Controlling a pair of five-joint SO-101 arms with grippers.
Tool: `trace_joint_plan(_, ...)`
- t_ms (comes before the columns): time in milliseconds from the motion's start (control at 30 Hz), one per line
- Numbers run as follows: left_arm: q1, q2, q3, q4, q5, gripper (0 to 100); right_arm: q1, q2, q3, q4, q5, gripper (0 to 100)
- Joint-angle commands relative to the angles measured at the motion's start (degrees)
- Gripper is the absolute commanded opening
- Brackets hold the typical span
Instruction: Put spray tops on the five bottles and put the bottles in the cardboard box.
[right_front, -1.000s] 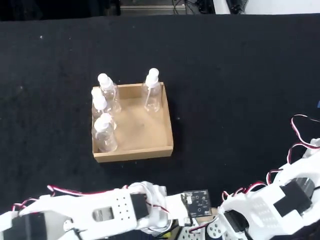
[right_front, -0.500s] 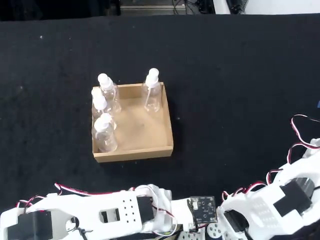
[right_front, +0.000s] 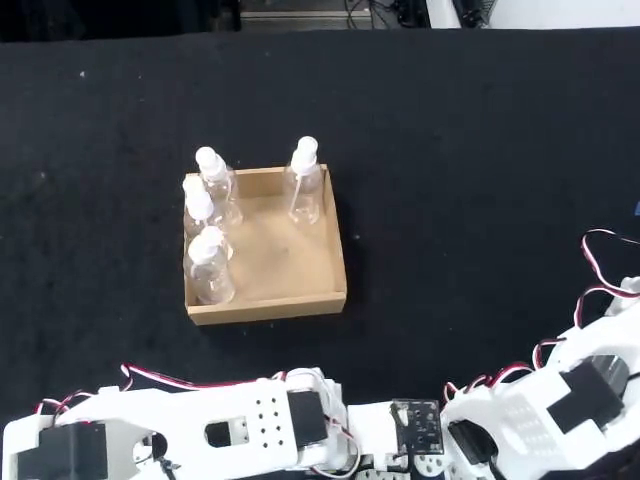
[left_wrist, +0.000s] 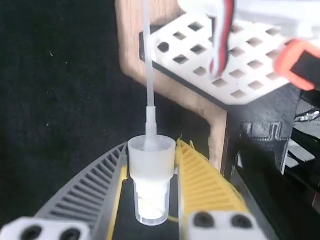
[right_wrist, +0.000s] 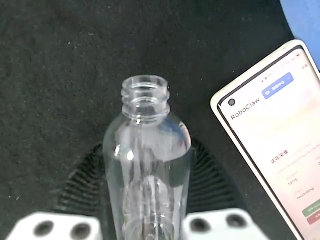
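Since earlier frame, left arm (right_front: 210, 435) pulling back toward near table edge, its wrist end drifting right. Cardboard box (right_front: 266, 306) and four capped bottles (right_front: 210, 266) inside it staying put. Spray top (left_wrist: 151, 172) sitting clamped between left gripper (left_wrist: 152, 150) fingers, dip tube pointing away. Uncapped bottle (right_wrist: 146, 165) being held between right gripper (right_wrist: 148, 150) fingers, phone (right_wrist: 272, 140) lying just beside.

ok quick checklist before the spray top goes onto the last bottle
1. Spray top clamped in left pincer: ok
2. Bottle gripped by right pincer: ok
3. Neck open, nothing on it: ok
4. Dip tube straight: ok
5. Dip tube lined up with neck: cannot tell
6. Free floor in cardboard box for a fifth bottle: ok
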Motion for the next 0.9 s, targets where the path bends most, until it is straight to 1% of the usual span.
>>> trace_joint_plan(0,-1.4,0.0,-3.6,1.6,-0.4,13,0.9,-0.5,-3.6,-1.1,0.4,1.1)
trace_joint_plan(167,-10.3,0.0,-3.5,1.7,-0.4,13,0.9,-0.5,-3.6,-1.1,0.4,1.1)
trace_joint_plan(233,-12.9,0.0,-3.5,1.7,-0.4,10,0.9,-0.5,-3.6,-1.1,0.4,1.1)
trace_joint_plan(333,-13.3,0.0,-3.6,1.9,-0.4,3,0.8,-0.5,-3.6,-1.1,0.4,1.1)
trace_joint_plan(533,-13.6,-1.6,-6.6,9.1,-0.4,3,0.7,-0.5,-3.6,-1.2,0.4,1.1)
trace_joint_plan(633,-13.9,-7.1,-10.7,13.8,-0.9,3,0.7,-0.5,-3.6,-1.2,0.4,1.1)
trace_joint_plan(767,-14.2,-17.8,-14.3,18.5,-7.6,3,0.7,-0.5,-3.6,-1.2,0.4,1.1)
trace_joint_plan(867,-18.0,-26.4,-16.6,19.1,-10.5,3,0.7,-0.5,-3.6,-1.2,0.4,1.1)
